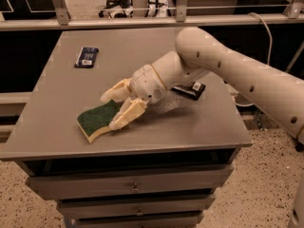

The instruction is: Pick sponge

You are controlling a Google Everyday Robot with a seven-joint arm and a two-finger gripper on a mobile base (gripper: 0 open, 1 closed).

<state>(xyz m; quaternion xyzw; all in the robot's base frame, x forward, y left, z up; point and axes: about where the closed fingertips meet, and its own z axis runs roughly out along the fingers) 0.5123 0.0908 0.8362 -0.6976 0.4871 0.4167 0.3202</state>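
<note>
Gripper (119, 106) at sponge (95, 120), table (52, 127) 7 o'clock; fingers (127, 118) spread wide, straddling its 3 o'clock end, not clamped.

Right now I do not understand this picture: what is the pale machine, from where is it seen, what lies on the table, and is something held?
The pale tube is a robot arm, reaching in from the right. At its end is the gripper, with two fingers spread open. The one camera looks down on the table from its front; where it is mounted I cannot tell. On the table lie a sponge, green above and yellow below, a dark wrapper at the back left, and another dark packet half hidden behind the arm. Nothing is held: the sponge lies flat, its right end between the fingers.
</note>
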